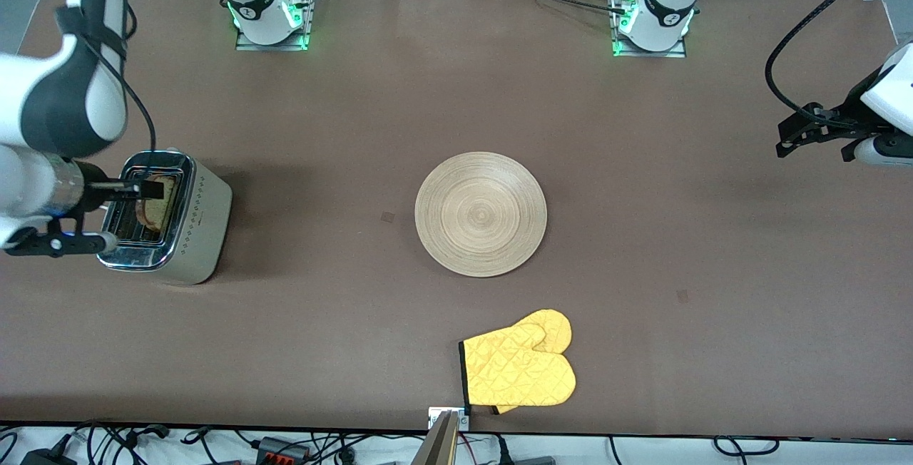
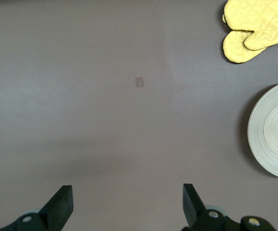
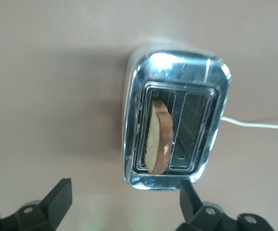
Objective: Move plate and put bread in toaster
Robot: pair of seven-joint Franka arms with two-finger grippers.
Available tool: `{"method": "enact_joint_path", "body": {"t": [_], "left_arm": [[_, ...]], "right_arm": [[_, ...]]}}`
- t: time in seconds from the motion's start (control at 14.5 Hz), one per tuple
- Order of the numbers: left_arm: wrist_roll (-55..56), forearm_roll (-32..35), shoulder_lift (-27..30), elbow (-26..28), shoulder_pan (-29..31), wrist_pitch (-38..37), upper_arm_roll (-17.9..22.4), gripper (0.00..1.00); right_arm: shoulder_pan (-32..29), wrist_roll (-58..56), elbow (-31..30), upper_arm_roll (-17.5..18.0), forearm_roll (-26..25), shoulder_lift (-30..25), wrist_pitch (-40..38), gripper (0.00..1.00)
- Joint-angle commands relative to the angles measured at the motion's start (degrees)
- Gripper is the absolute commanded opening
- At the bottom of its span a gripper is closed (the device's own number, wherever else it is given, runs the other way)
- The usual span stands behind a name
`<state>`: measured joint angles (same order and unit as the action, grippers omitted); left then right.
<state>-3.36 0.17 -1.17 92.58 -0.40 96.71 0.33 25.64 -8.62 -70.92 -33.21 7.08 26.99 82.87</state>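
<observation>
The toaster [image 1: 196, 233] stands at the right arm's end of the table. The bread [image 1: 158, 208] stands on edge in one of its slots, leaning a little, with its upper part above the chrome top. My right gripper [image 1: 135, 214] hovers open and empty over the toaster. The right wrist view shows the toaster [image 3: 175, 77], the bread [image 3: 158, 137] and the right gripper [image 3: 124, 202]. The plate [image 1: 481, 214] lies bare at mid-table and shows in the left wrist view [image 2: 276, 130]. My left gripper [image 1: 817, 150] waits open over bare table at the left arm's end [image 2: 127, 202].
A yellow oven mitt [image 1: 521, 369] lies near the table's front edge, nearer the front camera than the plate, and shows in the left wrist view [image 2: 254, 24]. The toaster's white cord [image 3: 254, 124] trails off across the table.
</observation>
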Motion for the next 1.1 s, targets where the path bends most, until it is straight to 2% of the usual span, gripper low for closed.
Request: {"method": "enact_joint_path", "body": {"t": [0.0,0.41,0.55,0.76,0.83,0.97,1.03], "left_arm": [[-0.2,0.1,-0.5,-1.4,0.0,-0.6,-0.1,1.00],[-0.1,0.0,-0.5,-1.4,0.0,-0.6,-0.2,1.00],[-0.1,0.0,-0.5,-1.4,0.0,-0.6,-0.3,1.00],[-0.1,0.0,-0.5,-1.4,0.0,-0.6,-0.4,1.00],[-0.1,0.0,-0.5,-1.4,0.0,-0.6,-0.4,1.00],[-0.1,0.0,-0.5,-1.4,0.0,-0.6,-0.4,1.00],[-0.1,0.0,-0.5,-1.4,-0.1,-0.6,-0.4,1.00]], "right_arm": [[-0.8,-0.2,5.4,-0.5,1.1,0.0,-1.1,1.00],[-0.6,5.2,5.3,0.1,1.5,-0.7,-0.8,1.00],[-0.9,5.2,5.4,-0.3,5.8,-0.7,-0.8,1.00],[-3.6,5.2,5.4,0.6,6.5,-0.8,-0.4,1.00],[-7.1,5.0,5.4,4.4,6.3,-1.3,0.5,1.00],[-17.8,5.7,5.6,17.8,3.0,-2.7,0.8,1.00],[-21.5,7.4,5.4,23.0,0.2,-4.0,1.1,1.00]]}}
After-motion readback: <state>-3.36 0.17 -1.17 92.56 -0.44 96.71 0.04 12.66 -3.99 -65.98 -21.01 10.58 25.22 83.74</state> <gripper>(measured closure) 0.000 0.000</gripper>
